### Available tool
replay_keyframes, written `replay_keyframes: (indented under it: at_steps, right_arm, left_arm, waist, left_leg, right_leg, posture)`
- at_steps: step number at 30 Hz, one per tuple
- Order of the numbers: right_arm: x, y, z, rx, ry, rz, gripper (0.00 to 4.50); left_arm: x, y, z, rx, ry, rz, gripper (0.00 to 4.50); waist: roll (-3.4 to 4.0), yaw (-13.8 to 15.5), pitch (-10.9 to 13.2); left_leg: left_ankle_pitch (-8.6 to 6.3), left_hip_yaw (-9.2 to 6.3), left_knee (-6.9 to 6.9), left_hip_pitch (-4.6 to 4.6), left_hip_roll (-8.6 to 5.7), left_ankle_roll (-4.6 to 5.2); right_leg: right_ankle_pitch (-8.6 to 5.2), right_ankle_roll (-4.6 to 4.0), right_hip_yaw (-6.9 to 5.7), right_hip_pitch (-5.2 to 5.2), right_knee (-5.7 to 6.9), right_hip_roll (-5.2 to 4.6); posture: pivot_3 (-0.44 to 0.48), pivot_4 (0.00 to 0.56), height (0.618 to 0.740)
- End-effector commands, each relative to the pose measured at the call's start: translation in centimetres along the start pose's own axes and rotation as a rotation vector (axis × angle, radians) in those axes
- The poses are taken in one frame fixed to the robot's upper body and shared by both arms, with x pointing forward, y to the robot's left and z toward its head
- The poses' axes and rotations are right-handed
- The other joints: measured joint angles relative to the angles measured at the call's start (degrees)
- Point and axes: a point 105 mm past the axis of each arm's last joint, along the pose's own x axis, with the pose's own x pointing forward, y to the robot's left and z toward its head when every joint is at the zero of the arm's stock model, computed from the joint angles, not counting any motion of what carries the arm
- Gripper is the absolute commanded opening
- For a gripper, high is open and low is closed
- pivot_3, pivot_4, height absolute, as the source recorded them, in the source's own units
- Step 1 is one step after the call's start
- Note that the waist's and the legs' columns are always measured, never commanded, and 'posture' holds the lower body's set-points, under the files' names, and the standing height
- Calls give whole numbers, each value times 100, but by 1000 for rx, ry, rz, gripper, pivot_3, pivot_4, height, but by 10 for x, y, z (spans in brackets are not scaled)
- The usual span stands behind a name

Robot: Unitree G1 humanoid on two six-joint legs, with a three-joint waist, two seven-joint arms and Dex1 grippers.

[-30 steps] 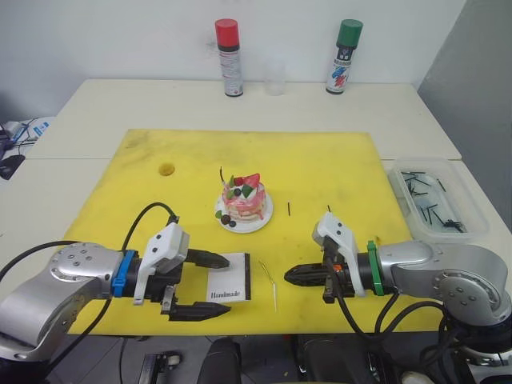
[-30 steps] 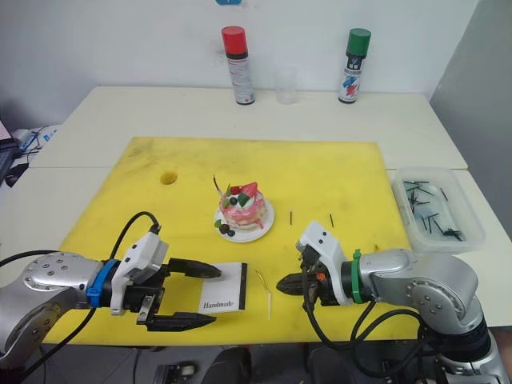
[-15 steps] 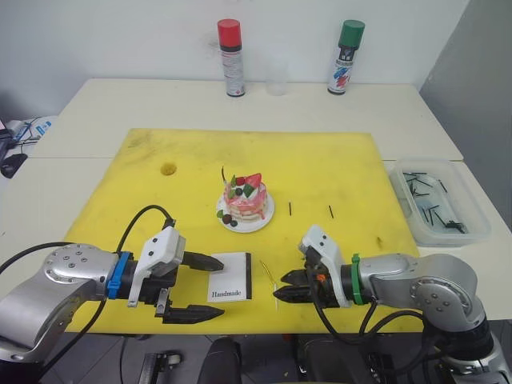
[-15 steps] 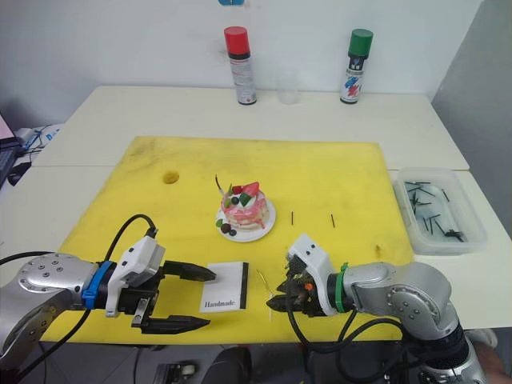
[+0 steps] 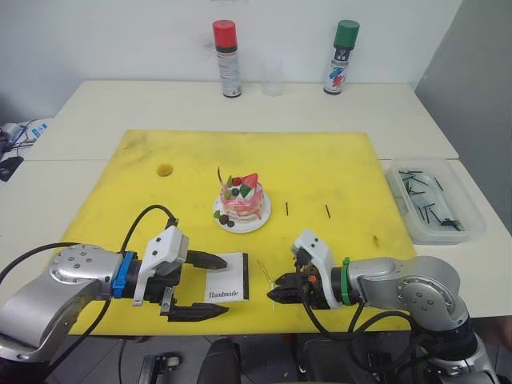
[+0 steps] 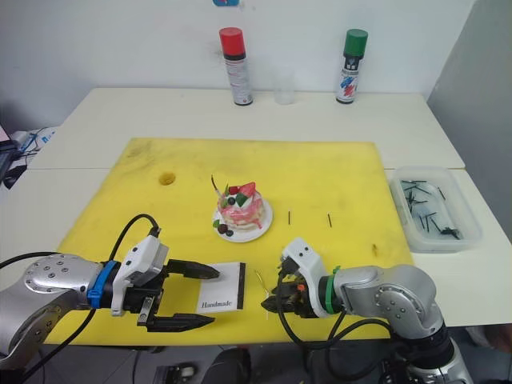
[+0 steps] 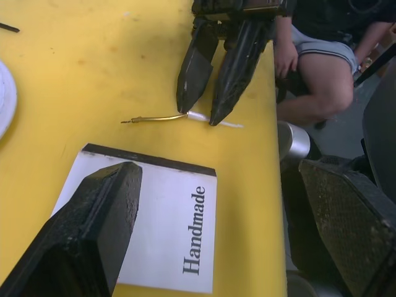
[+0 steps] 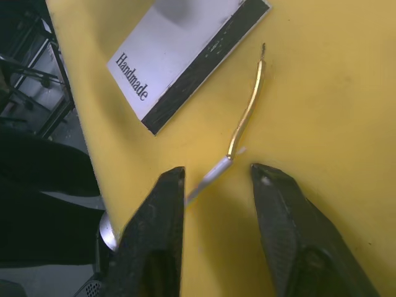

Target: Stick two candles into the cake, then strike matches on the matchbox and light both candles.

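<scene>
The pink-and-white cake (image 5: 241, 200) sits on its white plate (image 5: 258, 218) mid-mat, and a thin stick (image 5: 219, 175) rises from its left side. A pale-gold candle (image 5: 267, 275) lies flat on the mat beside the white matchbox (image 5: 227, 286). My right gripper (image 8: 219, 175) is open and low on the mat, its fingertips either side of the candle's (image 8: 247, 114) white end. My left gripper (image 5: 224, 286) is open, one finger on each side of the matchbox (image 7: 154, 216). Two short black matches (image 5: 286, 208) lie right of the cake.
A yellow mat (image 5: 320, 160) covers the table's middle. A clear tray (image 5: 436, 200) with several black matches stands at the right. Red-capped (image 5: 226, 58) and green-capped (image 5: 340, 56) spray cans and a clear cup (image 5: 274, 76) stand at the back. A person's leg (image 7: 322, 55) is beyond the table's front edge.
My right gripper has moved left across the mat to the lying candle and now straddles its end. The left gripper has stayed by the matchbox.
</scene>
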Motion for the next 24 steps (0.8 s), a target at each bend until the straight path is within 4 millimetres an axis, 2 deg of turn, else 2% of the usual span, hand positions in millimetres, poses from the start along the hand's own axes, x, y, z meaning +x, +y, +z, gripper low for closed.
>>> replay_keyframes:
  at_steps: [1, 2, 10, 14, 20, 22, 24]
  right_arm:
    - [4, 8, -3, 0, 17, 38, 265]
    - [3, 8, -2, 2, 13, 39, 22]
    - [-14, 7, 15, -9, -39, 46, 22]
    - [-31, 4, 25, -18, -77, 43, 22]
    - [-68, -8, 30, -46, -81, -18, 22]
    - [-78, -13, 30, -63, -66, -59, 22]
    - [-96, -21, 26, -131, -10, -161, 22]
  left_arm:
    - [2, 0, 7, 40, -13, 3, 4500]
    - [3, 0, 7, 41, -14, 3, 4500]
    - [4, 1, 7, 39, -22, 9, 4500]
    - [5, 2, 8, 36, -30, 15, 4500]
    - [8, 2, 12, 35, -54, 3, 4500]
    - [10, 0, 15, 25, -73, -14, 4500]
    - [14, -6, 23, 5, -108, -70, 4500]
  waist:
    - [0, -16, 0]
    - [0, -21, 0]
    - [0, -50, 0]
    - [0, -52, 0]
    - [1, -54, 1]
    - [1, -61, 1]
    - [4, -55, 3]
  left_leg:
    - [0, 0, 0, 0, 0, 0]
    - [0, 0, -1, -1, 0, 0]
    - [0, 0, 0, -6, -3, 0]
    - [0, -1, 0, -5, -3, 0]
    - [0, 0, 0, -7, -3, 0]
    - [0, -1, -1, -7, -3, 0]
    - [0, -2, 0, -6, -3, 0]
  right_leg:
    - [0, 0, 0, 0, 0, 0]
    - [1, 1, -1, 0, 0, 0]
    - [5, 10, 0, 0, -3, -3]
    - [5, 10, -1, 0, -1, -2]
    - [4, 9, 0, 1, -3, -2]
    - [13, 24, -1, 0, -3, -2]
    - [14, 27, -2, 0, -2, -1]
  posture:
    - [0, 150, 740]
    - [0, 150, 740]
    - [0, 150, 740]
    - [0, 150, 740]
    - [0, 150, 740]
    - [0, 150, 740]
    - [0, 150, 740]
